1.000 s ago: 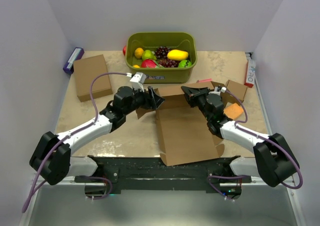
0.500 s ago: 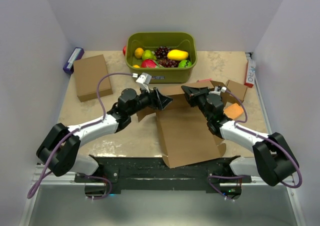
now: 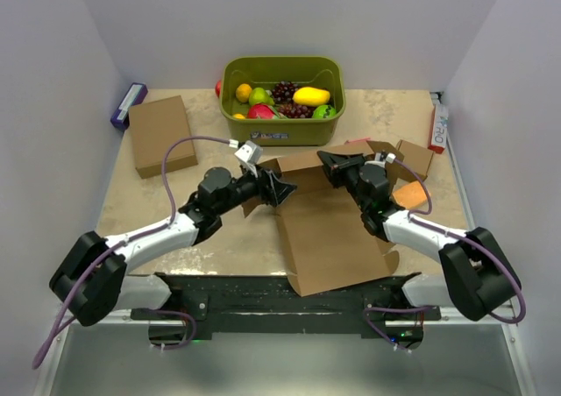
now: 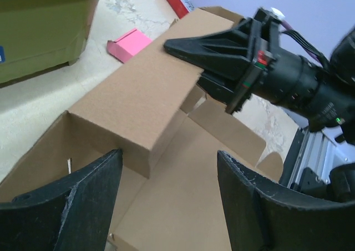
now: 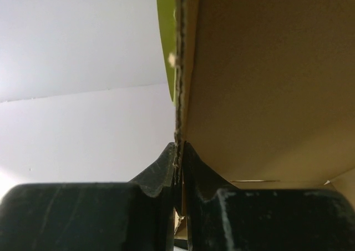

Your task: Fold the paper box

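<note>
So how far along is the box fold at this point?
Early. Done: one far wall of the paper box stands up. In hand: the right claw is shut on that wall's edge, while the left claw hangs open at its left end, gripping nothing. Left: the large near panel lies flat on the table, and the side flaps are not tucked.

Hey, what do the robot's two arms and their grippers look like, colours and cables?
The left arm and right arm have white links, black joints and purple cables. The left gripper and right gripper are black with tapered fingers.
</note>
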Robot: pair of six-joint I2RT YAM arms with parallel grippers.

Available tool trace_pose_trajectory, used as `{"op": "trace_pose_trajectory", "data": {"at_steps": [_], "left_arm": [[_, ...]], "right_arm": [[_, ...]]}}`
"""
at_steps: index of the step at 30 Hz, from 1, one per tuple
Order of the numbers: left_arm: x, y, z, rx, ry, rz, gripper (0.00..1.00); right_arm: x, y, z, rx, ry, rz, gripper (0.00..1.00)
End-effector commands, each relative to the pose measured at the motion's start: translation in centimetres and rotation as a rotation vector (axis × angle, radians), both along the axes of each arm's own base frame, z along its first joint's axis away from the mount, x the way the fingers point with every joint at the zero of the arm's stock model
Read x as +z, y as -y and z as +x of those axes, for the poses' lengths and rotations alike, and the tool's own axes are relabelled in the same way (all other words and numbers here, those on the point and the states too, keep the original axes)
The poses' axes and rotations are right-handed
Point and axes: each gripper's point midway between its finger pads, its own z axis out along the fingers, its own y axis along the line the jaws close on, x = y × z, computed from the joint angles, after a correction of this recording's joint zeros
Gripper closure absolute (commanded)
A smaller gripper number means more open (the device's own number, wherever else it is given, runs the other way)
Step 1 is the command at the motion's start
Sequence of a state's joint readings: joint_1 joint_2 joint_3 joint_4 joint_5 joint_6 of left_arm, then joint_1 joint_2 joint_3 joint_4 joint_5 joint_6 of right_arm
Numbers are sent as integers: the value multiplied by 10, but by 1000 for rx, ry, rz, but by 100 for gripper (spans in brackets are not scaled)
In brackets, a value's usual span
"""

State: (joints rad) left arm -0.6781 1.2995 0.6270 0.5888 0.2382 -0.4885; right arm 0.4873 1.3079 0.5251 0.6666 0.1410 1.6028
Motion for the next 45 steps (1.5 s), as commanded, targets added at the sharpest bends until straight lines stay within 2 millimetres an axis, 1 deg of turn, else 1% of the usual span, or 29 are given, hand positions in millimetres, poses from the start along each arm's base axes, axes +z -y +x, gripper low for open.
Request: {"op": "trace_pose_trajectory", "data": {"at_steps": [1,2,4,6,7,9,11,12,13,15,16,18,19,21,22,23,26,27,30,32,34,35,36,39,41,43,44,45], "left_arm": [[5,1,-30,-99,120,48,27],[-3,2,-37,-121,123,61,27],[-8,8,-56,-184,140,61,27],[-13,14,-67,-232,155,73,30],[-19,20,-77,-266,149,84,30],[-26,24,-85,-297,144,96,34],[-39,30,-94,-327,123,116,38],[-43,30,-96,-327,115,124,43],[-53,30,-100,-333,98,139,46],[-62,30,-104,-333,75,145,53],[-71,29,-109,-339,60,154,54],[-82,27,-112,-329,36,170,55],[-93,25,-117,-335,18,187,55],[-104,22,-119,-322,-6,206,55],[-117,19,-122,-319,-28,228,55],[-124,17,-124,-311,-46,242,55],[-149,8,-125,-271,-94,297,58],[-161,3,-123,-247,-117,332,58],[-180,-6,-125,-218,-155,387,58],[-188,-10,-126,-203,-178,399,58],[-200,-13,-128,-190,-214,421,59],[-204,-15,-125,-167,-223,429,59],[-212,-18,-127,-158,-244,447,59],[-223,-23,-128,-124,-283,464,59],[-225,-22,-130,-117,-295,467,59],[-225,-21,-130,-109,-291,480,59],[-223,-21,-128,-102,-282,480,57],[-217,-19,-125,-93,-263,468,55]], "right_arm": [[4,4,7,-43,16,7,89],[4,5,8,-47,15,5,89],[3,5,8,-47,13,5,89],[3,5,8,-49,12,8,89],[4,6,8,-52,13,6,89],[7,7,7,-55,20,6,89],[6,8,7,-59,15,2,89],[8,9,7,-61,19,2,89],[8,9,6,-61,18,1,89],[9,10,6,-66,20,-3,89],[10,10,6,-67,21,-6,89],[10,11,5,-72,20,-7,89],[11,12,5,-75,23,-7,89],[10,12,5,-75,20,-8,89],[11,12,5,-75,21,-7,89],[12,13,5,-78,22,-6,89],[11,13,5,-79,22,-10,89],[11,13,5,-81,20,-10,89],[11,14,6,-82,22,-10,89],[9,14,6,-84,17,-12,89],[9,13,6,-82,17,-12,89],[10,13,6,-81,18,-11,89],[10,13,6,-82,18,-11,89],[9,14,6,-85,16,-16,89],[10,15,7,-89,20,-17,89],[10,14,6,-86,18,-17,89],[10,14,6,-88,18,-17,89],[9,15,6,-88,17,-19,89]]}}
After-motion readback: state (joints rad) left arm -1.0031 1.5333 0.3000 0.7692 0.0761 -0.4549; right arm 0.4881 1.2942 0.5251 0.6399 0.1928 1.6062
